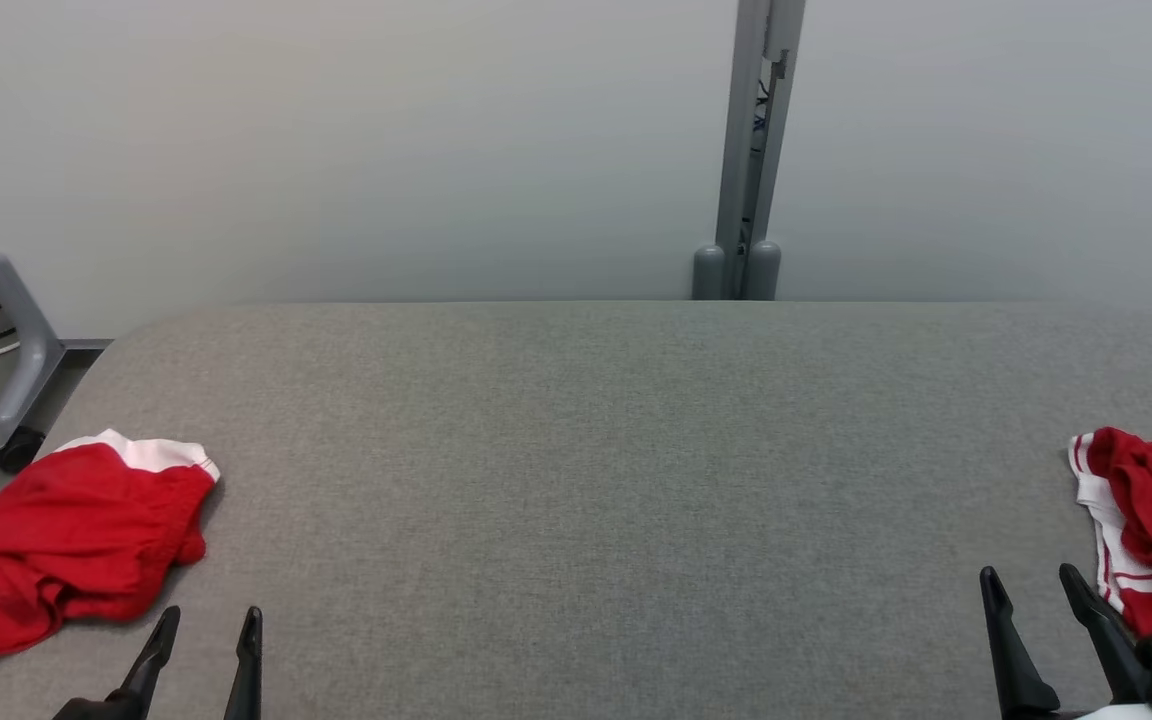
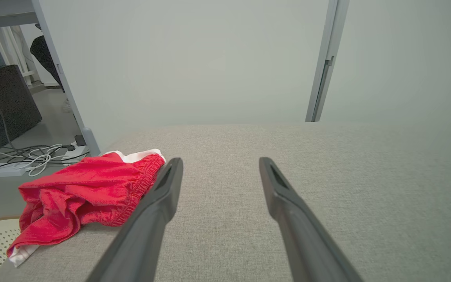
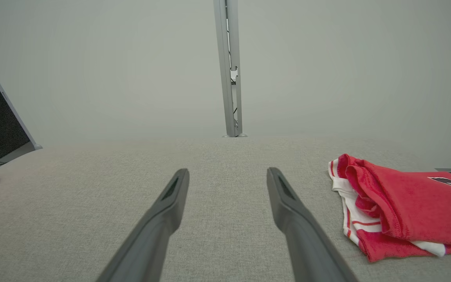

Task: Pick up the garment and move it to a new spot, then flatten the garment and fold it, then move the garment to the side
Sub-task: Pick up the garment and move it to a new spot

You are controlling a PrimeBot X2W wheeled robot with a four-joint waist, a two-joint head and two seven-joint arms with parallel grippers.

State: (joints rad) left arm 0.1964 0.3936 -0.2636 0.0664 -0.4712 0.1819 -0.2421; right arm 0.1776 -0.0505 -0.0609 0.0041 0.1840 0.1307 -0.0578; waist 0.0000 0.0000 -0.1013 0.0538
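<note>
Holding nothing, our left tool (image 1: 213, 612) rises at the lower left of the head view, its two dark fingers spread wide above the bare grey surface (image 1: 586, 450). Our right tool (image 1: 1027, 572) stands the same way at the lower right, fingers wide apart and with nothing between them.

Just to the left of the left tool lies a crumpled red garment (image 1: 76, 535) with a white band at its far end and an elastic waistband. It sits at the surface's left edge, with some cloth drooping over it. A narrow strip of grey seems to part it from the nearer finger in the head view.

Just to the right of the right tool lies a second red garment (image 1: 1151, 520), folded in flat layers, with white striped trim and dark lettering on its far side. The right wrist view shows a clear gap between it and the nearer finger. The two garments are well apart, with the open middle of the surface between them.

Beyond the far edge we see a pale wall (image 1: 336, 150) and a grey upright post (image 1: 751, 150). Cables (image 2: 33, 154) lie on the floor to the left.
</note>
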